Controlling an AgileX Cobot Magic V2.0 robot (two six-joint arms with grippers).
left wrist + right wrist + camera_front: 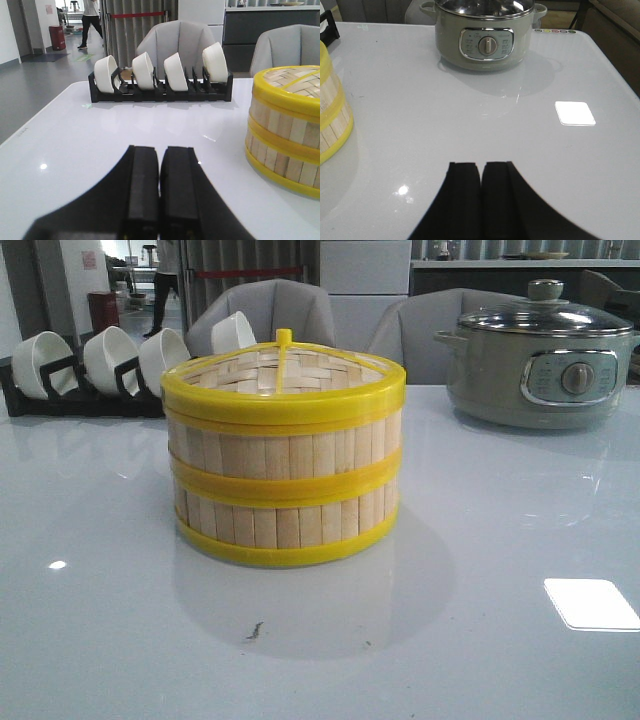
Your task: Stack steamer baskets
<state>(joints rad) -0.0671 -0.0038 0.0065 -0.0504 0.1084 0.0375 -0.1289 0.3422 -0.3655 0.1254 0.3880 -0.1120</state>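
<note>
Two steamer baskets [285, 465] of pale bamboo slats with yellow bands stand one on top of the other in the middle of the white table, the upper one squarely on the lower. The stack also shows in the left wrist view [287, 127] and at the edge of the right wrist view [332, 115]. My left gripper [159, 150] is shut with nothing in it, well above the table to the left of the stack. My right gripper [482, 165] is shut and empty too, to the right of the stack. Neither gripper appears in the front view.
A black rack with several white bowls [95, 365] [160, 75] stands at the back left. A grey-green electric pot with a glass lid [540, 350] [487, 35] stands at the back right. Grey chairs [275, 305] sit behind the table.
</note>
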